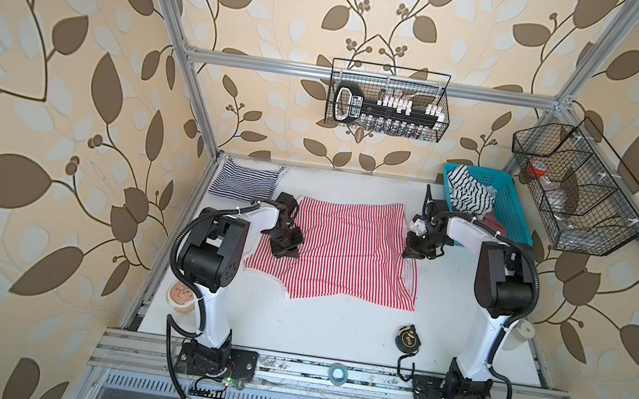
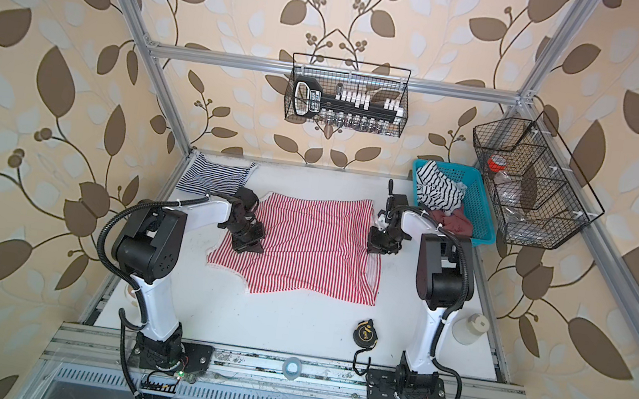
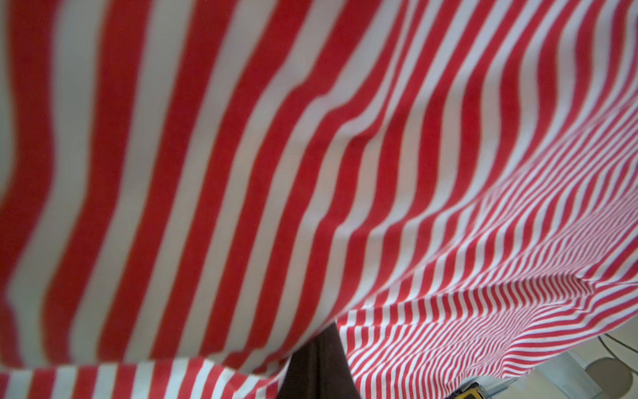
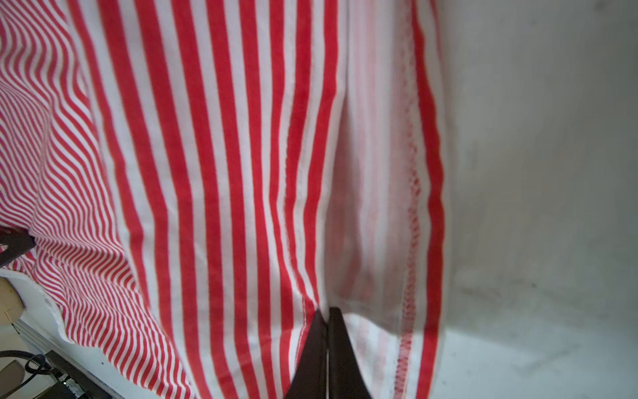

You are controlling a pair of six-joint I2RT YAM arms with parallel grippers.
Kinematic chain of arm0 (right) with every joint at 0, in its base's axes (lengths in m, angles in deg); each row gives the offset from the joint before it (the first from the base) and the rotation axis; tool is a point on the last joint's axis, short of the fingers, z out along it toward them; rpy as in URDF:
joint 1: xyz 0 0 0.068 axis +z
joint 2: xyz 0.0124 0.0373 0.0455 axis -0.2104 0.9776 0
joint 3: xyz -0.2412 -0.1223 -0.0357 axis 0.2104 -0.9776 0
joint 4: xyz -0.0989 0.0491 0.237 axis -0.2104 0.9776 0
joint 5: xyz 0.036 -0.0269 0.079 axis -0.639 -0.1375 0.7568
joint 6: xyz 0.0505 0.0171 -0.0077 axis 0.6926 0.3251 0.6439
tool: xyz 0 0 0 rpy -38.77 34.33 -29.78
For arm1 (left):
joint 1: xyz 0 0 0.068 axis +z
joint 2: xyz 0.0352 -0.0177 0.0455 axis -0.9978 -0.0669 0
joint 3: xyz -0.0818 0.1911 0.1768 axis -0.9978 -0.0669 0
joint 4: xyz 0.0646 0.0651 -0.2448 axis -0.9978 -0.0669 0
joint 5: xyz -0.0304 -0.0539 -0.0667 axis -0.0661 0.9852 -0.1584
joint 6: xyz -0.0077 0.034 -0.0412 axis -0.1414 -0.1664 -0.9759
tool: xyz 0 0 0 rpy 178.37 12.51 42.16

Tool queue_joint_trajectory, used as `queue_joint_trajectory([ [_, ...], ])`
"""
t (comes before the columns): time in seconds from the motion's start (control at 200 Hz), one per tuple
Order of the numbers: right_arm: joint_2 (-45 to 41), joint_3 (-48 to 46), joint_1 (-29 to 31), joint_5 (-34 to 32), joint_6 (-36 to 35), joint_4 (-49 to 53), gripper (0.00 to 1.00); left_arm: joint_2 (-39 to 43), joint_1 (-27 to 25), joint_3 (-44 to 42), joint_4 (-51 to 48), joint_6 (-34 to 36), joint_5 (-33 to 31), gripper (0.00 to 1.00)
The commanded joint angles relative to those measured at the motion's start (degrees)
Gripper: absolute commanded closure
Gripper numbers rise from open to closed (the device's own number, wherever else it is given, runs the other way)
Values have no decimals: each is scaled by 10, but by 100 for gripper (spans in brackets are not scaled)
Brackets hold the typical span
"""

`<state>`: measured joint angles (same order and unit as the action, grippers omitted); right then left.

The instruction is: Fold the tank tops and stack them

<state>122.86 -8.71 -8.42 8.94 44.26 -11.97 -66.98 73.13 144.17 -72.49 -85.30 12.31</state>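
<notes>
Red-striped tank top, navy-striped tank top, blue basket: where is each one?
red-striped tank top (image 1: 349, 250): in a top view, middle of the cloth.
navy-striped tank top (image 1: 247, 180): in a top view, middle of the cloth.
blue basket (image 1: 517, 212): in a top view, bare right wall.

Spread tank top (image 1: 344, 250) mid-table. Folded tank top (image 1: 245, 180) behind-left of it; bin (image 1: 515, 209) behind-right; tape measure (image 1: 408, 339) in front, rightward.

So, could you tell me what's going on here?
The left gripper and right gripper each have their fingers pinched shut on the red-and-white tank top, spread on the table: one at its left side, one at its right hem. The navy-and-white tank top lies at the far left corner, apparently folded.
</notes>
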Motion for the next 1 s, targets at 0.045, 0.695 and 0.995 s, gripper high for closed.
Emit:
queue_joint_trajectory([
  [0.045,-18,25,-21,-26,-19,21,100,-55,6,-32,-17,1,-62,100],
  [0.695,12,68,-60,-51,-31,51,83,-71,17,-42,-11,-1,-69,100],
  [0.995,4,67,-55,5,-29,29,77,-75,18,-40,-10,0,-64,100],
])
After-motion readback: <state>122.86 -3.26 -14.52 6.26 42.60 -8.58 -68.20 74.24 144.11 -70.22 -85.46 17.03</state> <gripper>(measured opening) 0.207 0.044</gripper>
